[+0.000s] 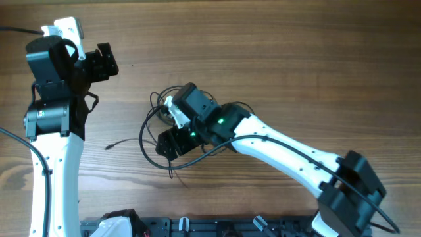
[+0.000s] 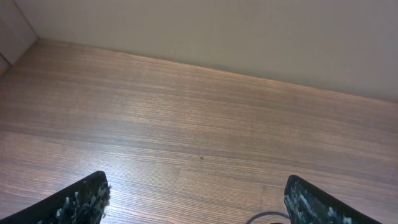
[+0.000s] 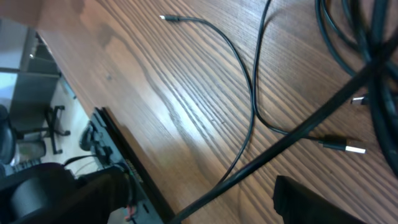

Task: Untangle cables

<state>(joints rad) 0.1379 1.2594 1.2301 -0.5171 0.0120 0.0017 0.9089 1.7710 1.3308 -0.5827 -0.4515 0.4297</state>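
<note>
The cables [image 1: 143, 125] are thin black cords in a loose tangle at the table's middle, with one free end [image 1: 108, 146] lying out to the left. My right gripper [image 1: 168, 143] hovers low over the tangle's near-left side, open and empty. In the right wrist view thin cords [image 3: 249, 106] curve across the wood, with a tip [image 3: 163, 17] and a silver plug [image 3: 348, 148]; only one finger [image 3: 311, 205] shows clearly. My left gripper [image 1: 105, 61] is open and empty at the far left, away from the tangle. Its fingers stand wide apart in the left wrist view [image 2: 196, 205].
A thicker black arm cable [image 3: 298, 130] crosses the right wrist view diagonally, between the fingers. The table's front edge with a dark rail [image 1: 217, 227] lies close below the right gripper. A wall [image 2: 249, 31] bounds the table's far side.
</note>
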